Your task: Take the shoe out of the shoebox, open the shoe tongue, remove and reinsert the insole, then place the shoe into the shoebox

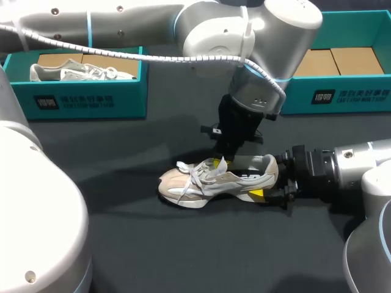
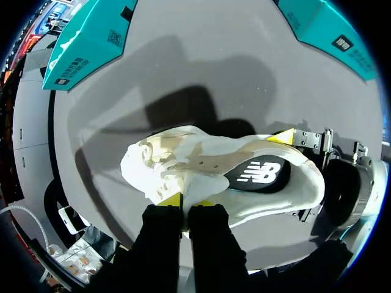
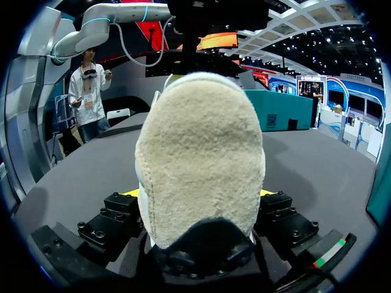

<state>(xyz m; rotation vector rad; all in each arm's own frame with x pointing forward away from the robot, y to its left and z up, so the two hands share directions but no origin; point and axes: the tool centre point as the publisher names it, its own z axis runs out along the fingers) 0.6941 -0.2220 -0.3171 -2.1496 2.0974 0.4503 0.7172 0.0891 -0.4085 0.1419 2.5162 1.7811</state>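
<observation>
A beige and white shoe (image 1: 214,180) lies on the dark table, toe to the left. My left arm comes down over it, and its gripper (image 1: 219,163) is shut on the white tongue (image 2: 192,186), yellow tips pinched together (image 2: 188,201). Behind the tongue, the dark insole (image 2: 256,174) shows inside the shoe (image 2: 183,152). My right gripper (image 1: 269,183) holds the heel from the right, one finger on each side. In the right wrist view the fuzzy heel (image 3: 198,146) fills the space between the fingers of that gripper (image 3: 198,193).
A teal shoebox (image 1: 91,101) at the back left holds a second pale shoe (image 1: 79,72). Another teal box (image 1: 342,91) stands at the back right with brown cardboard inside. Bare table lies in front of the shoe.
</observation>
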